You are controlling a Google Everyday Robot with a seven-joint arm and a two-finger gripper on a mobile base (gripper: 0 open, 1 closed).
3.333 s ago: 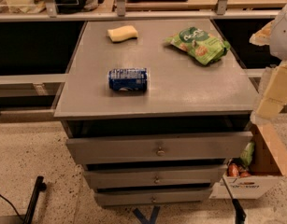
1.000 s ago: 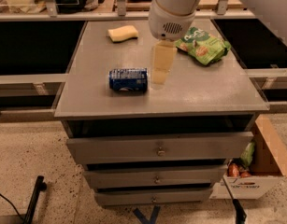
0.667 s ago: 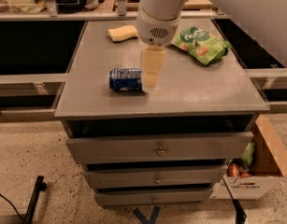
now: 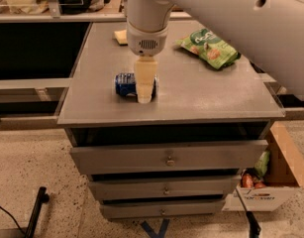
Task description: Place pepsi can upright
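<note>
One pepsi can (image 4: 124, 84) is lying on its side near the front left of the desk (image 4: 201, 100), with its long axis running left to right. The pincer (image 4: 144, 98) is hanging directly over the can's right half and hiding that part. The pincer is open, but whether it is touching the can is not showing. As I am reading it, the step in hand is the grasp. Doing it well is likely meaning closing squarely across the round body, not along it, since a can lying this way is prone to rolling toward the desk's near front edge if nudged off-centre. Which end is carrying the silver top is not showing, so that is worth settling before turning the can. The green snack bag (image 4: 208, 47) and the yellow block (image 4: 121, 36) are sitting well apart at the back, so they are not crowding the spot where the can should be going down flat on its base.
</note>
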